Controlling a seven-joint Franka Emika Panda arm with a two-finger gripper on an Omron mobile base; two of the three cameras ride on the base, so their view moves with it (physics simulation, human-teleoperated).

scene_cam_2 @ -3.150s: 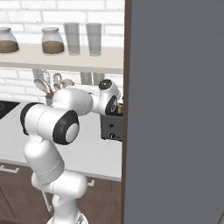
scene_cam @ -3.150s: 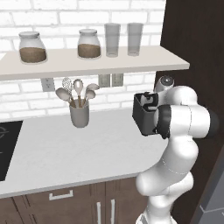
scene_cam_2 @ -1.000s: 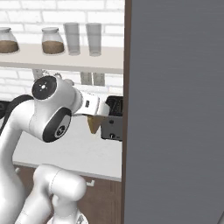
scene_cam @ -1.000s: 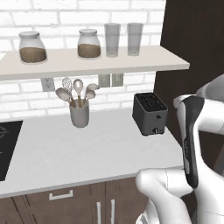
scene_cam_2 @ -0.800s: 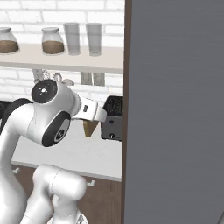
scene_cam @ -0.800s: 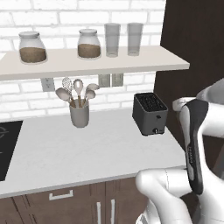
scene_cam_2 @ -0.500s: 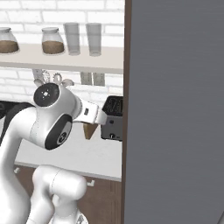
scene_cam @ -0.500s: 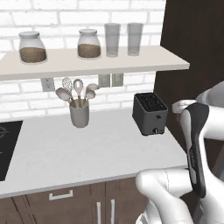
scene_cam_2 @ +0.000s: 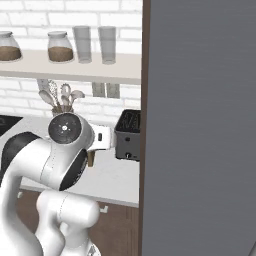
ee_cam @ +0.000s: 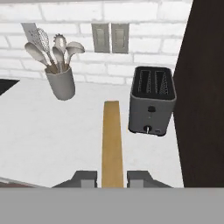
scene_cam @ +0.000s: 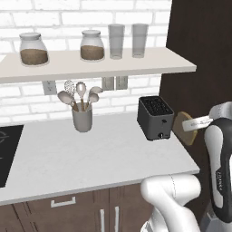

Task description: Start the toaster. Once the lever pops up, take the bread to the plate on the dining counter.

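You are carrying the bread (ee_cam: 111,144) edge-on, with the jaws clamped on its upper edge, and it is hanging off the worktop's (scene_cam: 90,158) right end, in front of the toaster (scene_cam: 155,118). It is looking thin, light and fairly stiff, but probably crumbly, so you are best gripping across the flat faces near the crust without squeezing harder. The white worktop is also carrying a crock (scene_cam: 82,118) of utensils to the left. A dark panel (scene_cam: 204,68) is standing just right of the toaster, so I judge swing room tight there.
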